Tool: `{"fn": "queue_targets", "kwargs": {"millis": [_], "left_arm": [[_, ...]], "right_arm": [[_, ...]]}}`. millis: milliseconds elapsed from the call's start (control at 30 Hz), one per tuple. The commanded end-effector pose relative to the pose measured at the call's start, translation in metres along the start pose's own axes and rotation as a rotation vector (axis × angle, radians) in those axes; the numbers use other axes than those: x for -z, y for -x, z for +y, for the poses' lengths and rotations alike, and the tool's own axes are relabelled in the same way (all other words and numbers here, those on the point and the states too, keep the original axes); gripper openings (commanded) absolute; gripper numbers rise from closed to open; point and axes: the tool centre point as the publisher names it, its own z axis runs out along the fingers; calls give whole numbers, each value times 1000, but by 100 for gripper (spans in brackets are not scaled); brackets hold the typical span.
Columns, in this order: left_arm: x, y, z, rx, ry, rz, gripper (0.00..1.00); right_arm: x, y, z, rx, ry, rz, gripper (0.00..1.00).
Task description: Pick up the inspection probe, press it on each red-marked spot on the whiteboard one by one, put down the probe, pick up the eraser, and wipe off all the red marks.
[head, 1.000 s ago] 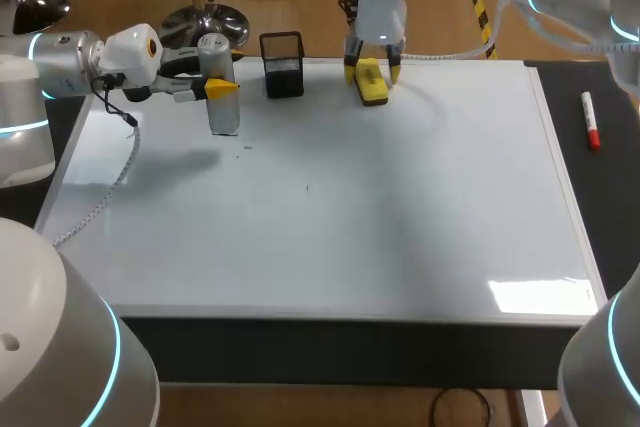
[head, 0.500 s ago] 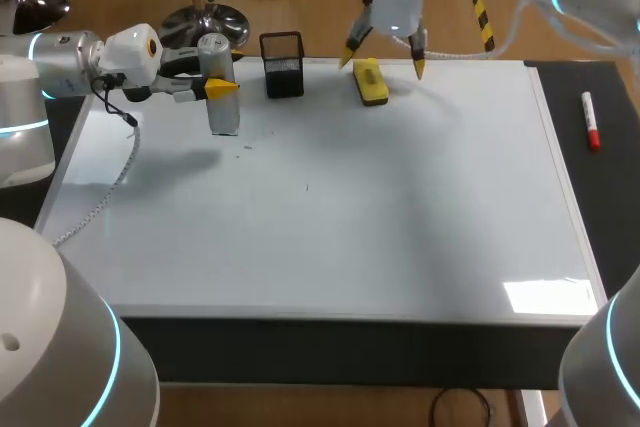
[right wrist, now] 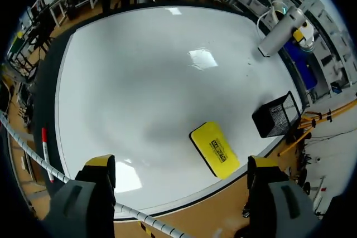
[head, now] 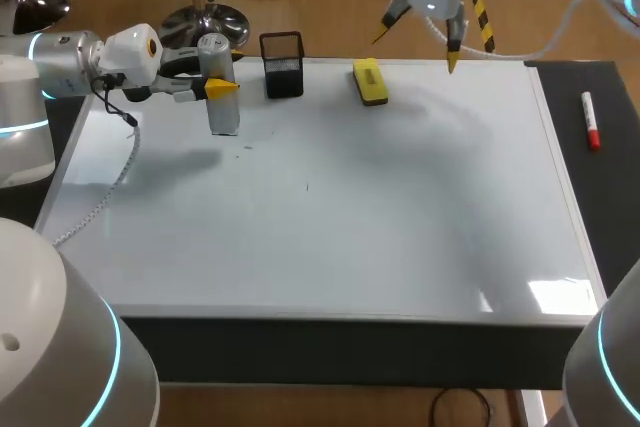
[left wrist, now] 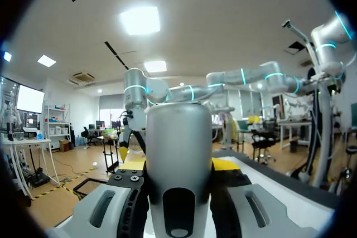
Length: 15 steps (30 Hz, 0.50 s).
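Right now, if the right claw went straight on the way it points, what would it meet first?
Probably the whiteboard: the open right claw points down at bare board just beside the yellow eraser. It might clip the eraser; depth is unclear.

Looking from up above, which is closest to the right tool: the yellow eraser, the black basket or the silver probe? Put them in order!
1. Yellow eraser: nearest, just left of the right tool, at the whiteboard's far edge.
2. Black basket: farther left along that edge.
3. Silver probe: farthest left, held in the left tool.
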Motion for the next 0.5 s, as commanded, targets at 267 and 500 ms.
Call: {"fn": "queue_targets", "kwargs": {"millis": [267, 500], "left_arm": [[0, 0, -1, -2, 0, -1, 0], [0, 0, -1, -2, 0, -1, 0]], "right_arm": [[45, -23, 21, -168, -154, -91, 100], [57, -26, 17, -288, -97, -133, 100]]}}
